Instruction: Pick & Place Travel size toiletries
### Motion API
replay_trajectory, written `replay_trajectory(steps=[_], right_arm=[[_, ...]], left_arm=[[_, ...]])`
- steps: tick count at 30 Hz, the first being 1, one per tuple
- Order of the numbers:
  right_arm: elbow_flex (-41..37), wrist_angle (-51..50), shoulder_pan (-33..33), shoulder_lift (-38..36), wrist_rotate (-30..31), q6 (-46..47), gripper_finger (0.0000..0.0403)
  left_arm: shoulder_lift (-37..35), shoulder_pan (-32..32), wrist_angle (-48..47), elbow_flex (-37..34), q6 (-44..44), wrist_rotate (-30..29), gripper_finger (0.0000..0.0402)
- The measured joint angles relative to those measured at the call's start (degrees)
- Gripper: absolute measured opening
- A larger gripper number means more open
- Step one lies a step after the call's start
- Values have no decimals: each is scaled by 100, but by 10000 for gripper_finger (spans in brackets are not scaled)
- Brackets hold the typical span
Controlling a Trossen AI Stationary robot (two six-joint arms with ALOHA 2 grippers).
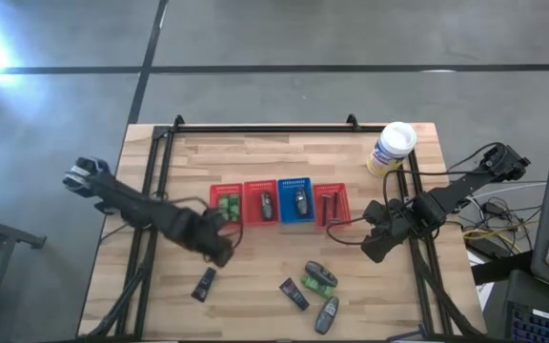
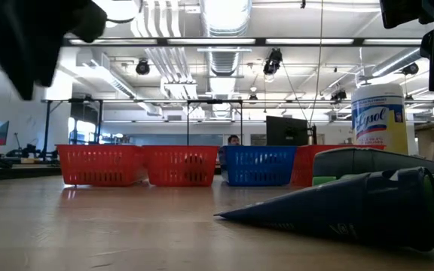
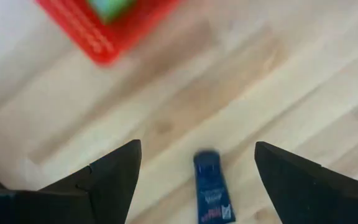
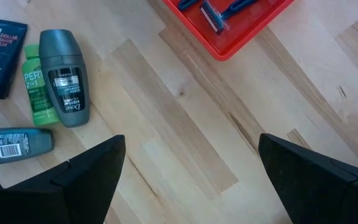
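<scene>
**Over the loose toiletries, both tools spread and empty**

Across the middle of the wooden surface (image 1: pixel 255 286) stands a row of four baskets: a red one (image 1: pixel 226 204) holding green tubes, a second red basket (image 1: pixel 259 203) and a blue basket (image 1: pixel 296 200) each with a grey bottle, and a red basket (image 1: pixel 331 204) with razors (image 4: pixel 219 12). Near the front left, the left tool (image 1: pixel 219 250) hovers with fingers spread above a small black tube (image 3: pixel 211 196) lying alone. The right tool (image 1: pixel 374 248) hangs beside the razor basket, fingers also spread, gripping nothing. Near the front lie a grey oval bottle (image 4: pixel 64 78) touching a green tube (image 4: pixel 36 90), another black tube (image 4: pixel 4 59) and a second grey bottle (image 4: pixel 14 144). A white canister (image 1: pixel 392 149) stands at the back right.
</scene>
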Motion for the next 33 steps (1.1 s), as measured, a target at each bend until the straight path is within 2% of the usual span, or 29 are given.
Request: replay_trajectory(steps=[5,9,12,24,33], right_arm=[[0,2,-2,0,2,-30,366],[0,4,-2,0,0,-46,366],[-2,4,-2,0,0,-48,366],[-2,-7,-2,0,-3,-74,366],[-9,-24,-2,0,-11,-127,366]], left_arm=[[269,-518,450,-289,-874,111,319],[634,-753,1152,-519,-1133,511,319],[949,-882,1332,-545,-1244,568,321],[1754,-910,1444,-593,-765,999,312],[1797,-908,1499,-586,-619,1051,259]])
